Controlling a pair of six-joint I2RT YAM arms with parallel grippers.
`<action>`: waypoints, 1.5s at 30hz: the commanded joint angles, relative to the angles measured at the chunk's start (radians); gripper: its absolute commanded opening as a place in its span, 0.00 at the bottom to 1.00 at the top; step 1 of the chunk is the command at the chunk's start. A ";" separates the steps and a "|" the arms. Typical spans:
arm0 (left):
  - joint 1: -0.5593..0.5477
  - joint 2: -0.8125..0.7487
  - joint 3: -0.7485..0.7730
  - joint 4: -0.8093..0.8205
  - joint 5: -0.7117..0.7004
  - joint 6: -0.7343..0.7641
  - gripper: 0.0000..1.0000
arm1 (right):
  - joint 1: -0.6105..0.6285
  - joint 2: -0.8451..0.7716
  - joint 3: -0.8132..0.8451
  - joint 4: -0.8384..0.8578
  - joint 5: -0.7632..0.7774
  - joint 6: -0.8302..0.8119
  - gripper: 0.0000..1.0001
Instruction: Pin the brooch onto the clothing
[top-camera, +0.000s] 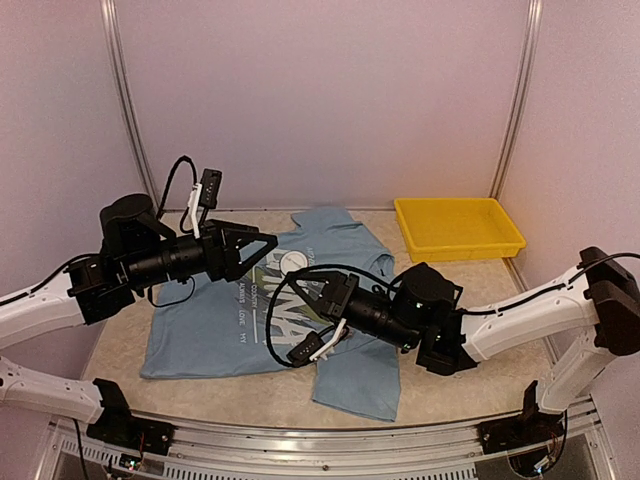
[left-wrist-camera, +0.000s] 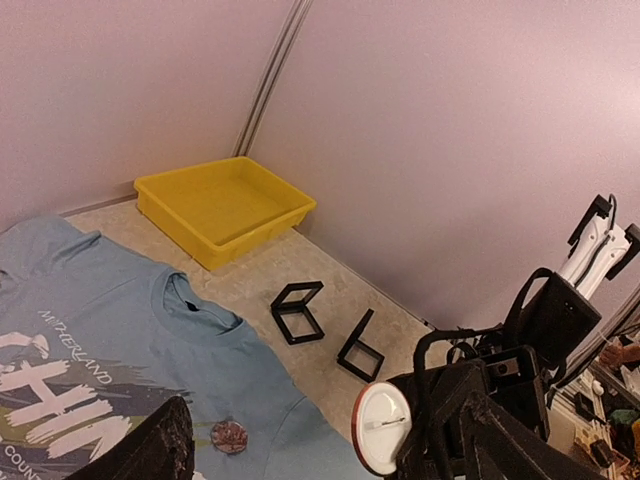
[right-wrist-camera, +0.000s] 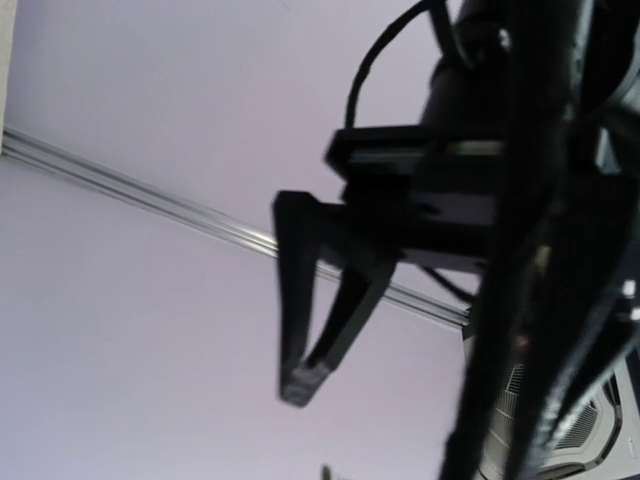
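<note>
- Left claw (top-camera: 268, 241) held level, pointing right, at the end of a nearly straight, horizontal arm; jaw wide open.
- Right claw (top-camera: 308, 288) fully closed, aimed left, just below the left claw's tip; forearm low and doubled back from the elbow, wrist rolled with its camera turned up toward the wall.
- Directly beneath both: light blue T-shirt (top-camera: 200, 330), spread flat, print up.
- Ahead of and below the left claw, beside the collar: small round reddish-brown brooch (left-wrist-camera: 228, 437) on the shirt.
- Right at the right claw's dark end: white disc with a red rim (left-wrist-camera: 380, 425); contact unclear.
- Well beyond the left claw: yellow tray (top-camera: 465, 254) on the beige table (top-camera: 110, 345).
</note>
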 joint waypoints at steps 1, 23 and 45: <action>0.004 0.025 0.016 -0.025 0.070 -0.006 0.84 | 0.010 0.002 0.012 0.014 0.000 -0.265 0.00; 0.001 0.079 -0.023 0.006 0.204 -0.008 0.42 | 0.010 0.022 0.048 -0.014 -0.008 -0.285 0.00; 0.001 0.097 -0.042 0.107 0.246 -0.044 0.00 | 0.012 0.026 0.040 0.078 -0.060 -0.187 0.41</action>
